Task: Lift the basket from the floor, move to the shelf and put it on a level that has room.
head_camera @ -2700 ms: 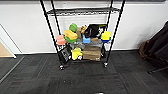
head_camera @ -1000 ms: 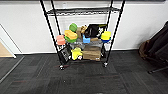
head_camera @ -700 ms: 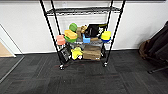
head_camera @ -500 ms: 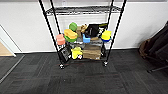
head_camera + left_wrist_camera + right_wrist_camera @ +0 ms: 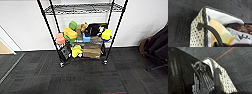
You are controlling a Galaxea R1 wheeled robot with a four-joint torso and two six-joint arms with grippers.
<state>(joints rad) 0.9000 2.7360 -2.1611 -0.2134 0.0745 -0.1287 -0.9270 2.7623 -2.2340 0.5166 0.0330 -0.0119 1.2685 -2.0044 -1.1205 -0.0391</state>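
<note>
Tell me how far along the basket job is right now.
Lifted, it seems: both wrist views look down on the cream dotted basket, its dark handle rising out of frame, with carpet beneath it. In hand: the black wire rack stands ahead in the head view. Left: the grey wire tier above the toys holds no basket yet.

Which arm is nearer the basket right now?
Neither, as far as I can tell. The left wrist sits close over one end of the basket, by its dark handle; the right wrist does likewise.
</note>
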